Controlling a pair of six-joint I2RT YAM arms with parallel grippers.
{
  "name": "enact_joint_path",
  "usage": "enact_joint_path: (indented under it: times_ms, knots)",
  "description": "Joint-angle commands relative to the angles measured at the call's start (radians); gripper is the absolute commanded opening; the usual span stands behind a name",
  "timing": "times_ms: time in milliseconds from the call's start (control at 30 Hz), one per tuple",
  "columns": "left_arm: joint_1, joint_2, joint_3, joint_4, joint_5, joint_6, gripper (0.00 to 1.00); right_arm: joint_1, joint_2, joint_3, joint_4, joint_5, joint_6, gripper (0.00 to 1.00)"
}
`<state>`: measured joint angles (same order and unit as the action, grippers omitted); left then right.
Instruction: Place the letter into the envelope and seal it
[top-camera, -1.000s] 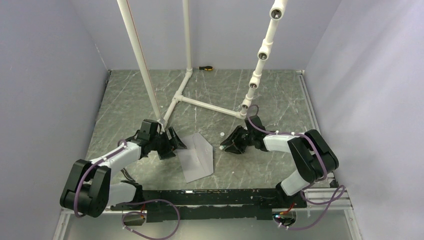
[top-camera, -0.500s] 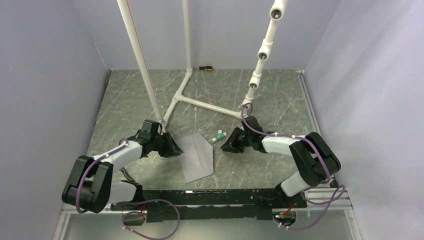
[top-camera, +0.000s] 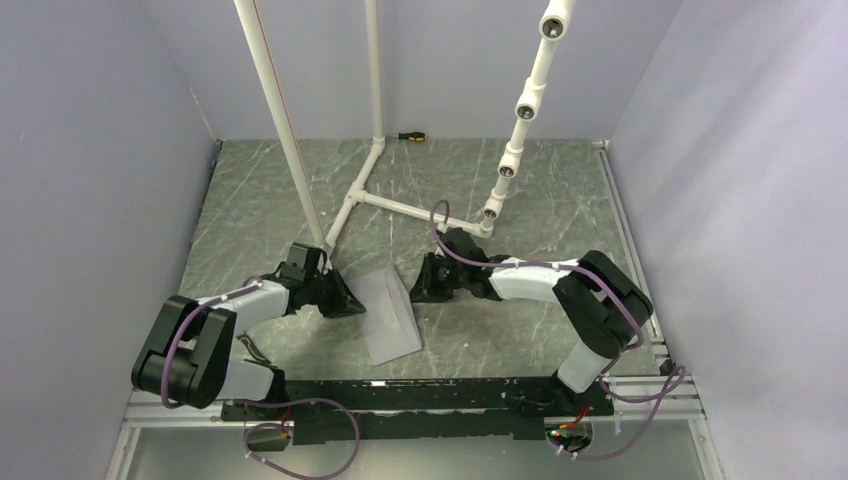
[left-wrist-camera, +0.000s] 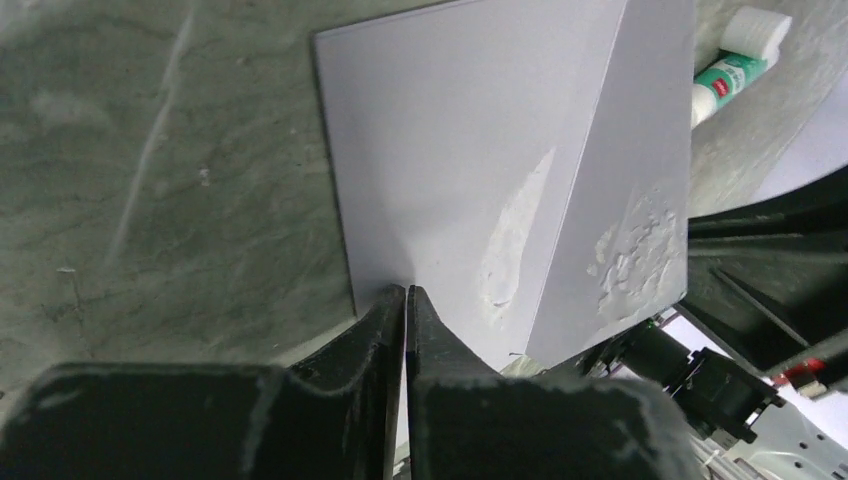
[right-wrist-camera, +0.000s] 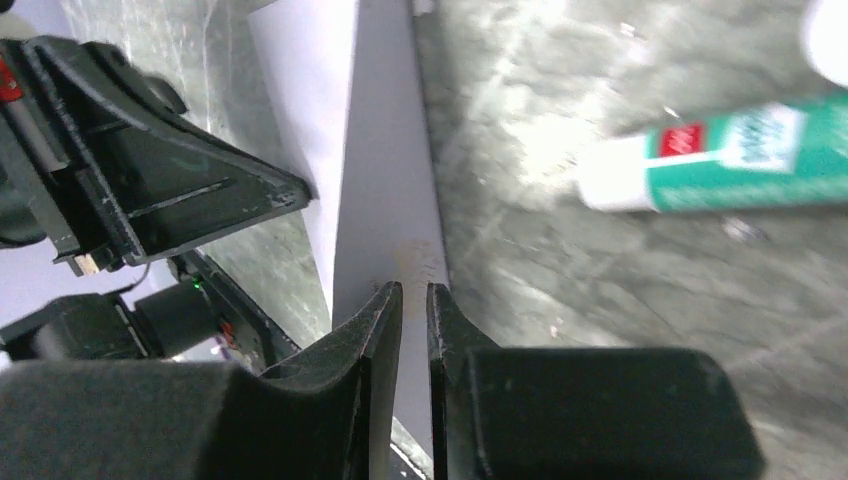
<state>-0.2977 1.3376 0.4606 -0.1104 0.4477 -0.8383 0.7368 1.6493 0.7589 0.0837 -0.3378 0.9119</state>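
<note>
The pale grey envelope (top-camera: 392, 325) lies flat on the marble table between both arms. Its folded flap (left-wrist-camera: 630, 180) carries dried glue smears. My left gripper (top-camera: 358, 303) is shut, and its joined tips (left-wrist-camera: 405, 292) rest on the envelope's left part, gripping nothing. My right gripper (top-camera: 415, 290) is at the envelope's right edge. Its tips (right-wrist-camera: 412, 288) sit on the flap strip (right-wrist-camera: 385, 150), only a narrow slit apart, with nothing between them. The letter shows in no view.
A green and white glue stick (right-wrist-camera: 720, 155) lies on the table just right of the envelope, also in the left wrist view (left-wrist-camera: 735, 60). A white pipe frame (top-camera: 400, 208) stands behind, with a screwdriver (top-camera: 411, 135) at the back wall. Grey walls enclose the table.
Both grippers have closed. The right arm has swung left onto the envelope's right edge and now covers the glue stick in the top view. The left gripper has settled on the envelope's left part.
</note>
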Motion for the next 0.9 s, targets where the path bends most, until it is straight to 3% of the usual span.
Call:
enact_joint_path:
  times_ms: [0,367,867]
  knots:
    - [0.002,0.027,-0.014,0.025,-0.003,-0.033,0.09,0.051,0.031,0.094,0.0,0.049,-0.114,0.19]
    - [0.002,0.055,-0.025,0.028,-0.007,-0.068,0.04,0.185,0.127,0.271,-0.241,0.228,-0.304,0.2]
    - [0.002,0.072,-0.032,0.037,0.004,-0.097,0.03,0.311,0.213,0.381,-0.385,0.441,-0.415,0.21]
